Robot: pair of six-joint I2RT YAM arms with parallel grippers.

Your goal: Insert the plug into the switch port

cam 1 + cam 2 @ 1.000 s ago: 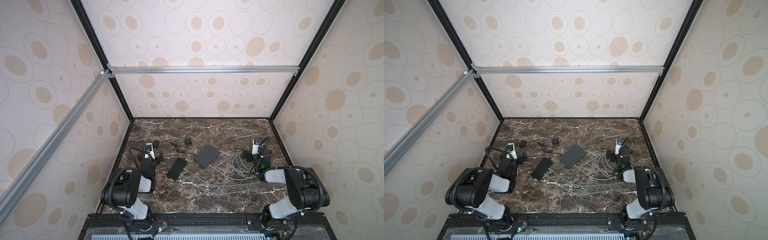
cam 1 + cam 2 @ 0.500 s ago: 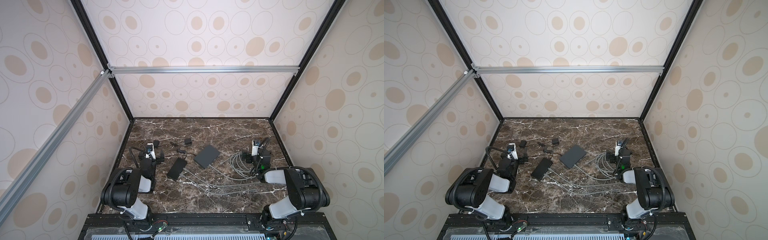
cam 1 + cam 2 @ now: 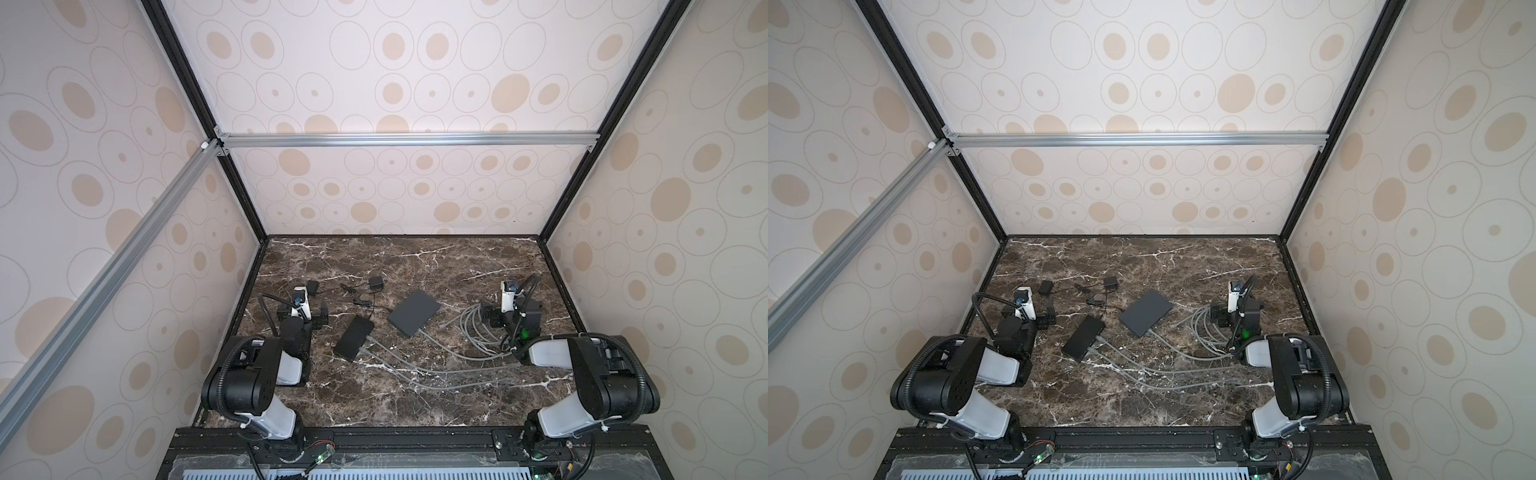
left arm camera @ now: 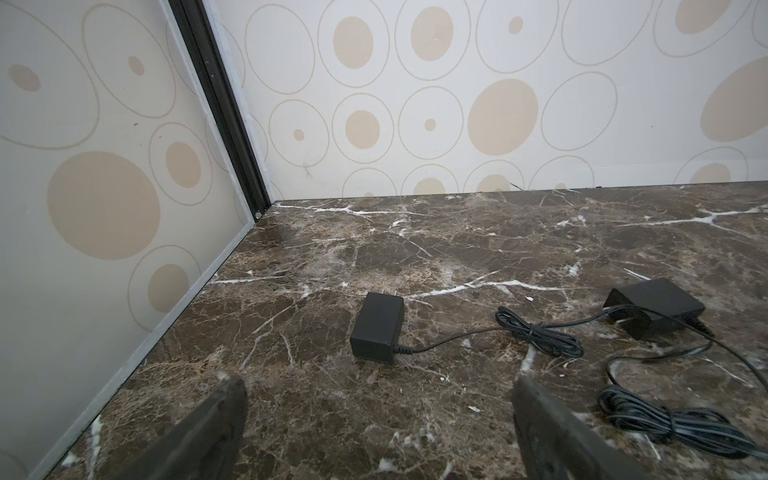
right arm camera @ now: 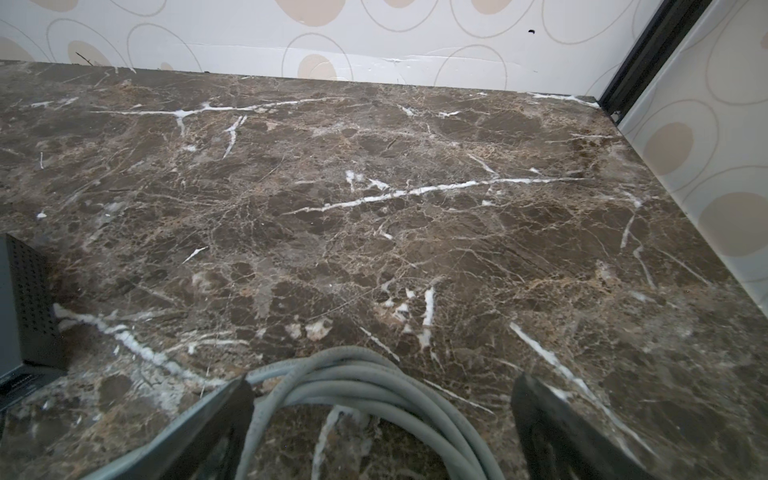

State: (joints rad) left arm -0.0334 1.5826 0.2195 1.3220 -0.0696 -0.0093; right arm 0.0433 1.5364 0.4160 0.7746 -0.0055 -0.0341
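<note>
— Marble tabletop (image 3: 415, 262), dark with white veins, carries everything. Why do both arms sit folded low at its sides?

— A waiting pose, I'd judge: it leaves the middle free. The left gripper (image 4: 378, 390) has its jaws spread wide over bare stone, with nothing between them. The right gripper (image 5: 382, 384) is spread just as wide and pinches nothing.

— And the flat grey switch (image 3: 414, 312)?

— It lies skewed mid-table between the arms, so either could reach its near edge. A grey lead runs into that edge.

— The black unit (image 3: 354, 337) beside it?

— Smaller and nearer the left arm, with grey leads seated in its edge.

— Why are the grey cables (image 5: 353, 374) looped right under the right gripper?

— Slack gathered there, I'd guess, so that arm takes the plug. The loops lie within the open jaws, ungripped. Whether they brush one jaw I cannot tell.

— That power adapter (image 4: 377, 326)?

— It sits ahead of the left gripper with its thin cord (image 4: 540, 334) bundled. It's probably no part of this job.

— Where's the plug itself?

— Presumably at a loose cable end near the right gripper, but it's too small to single out. The first reach for it looks not yet made.
</note>
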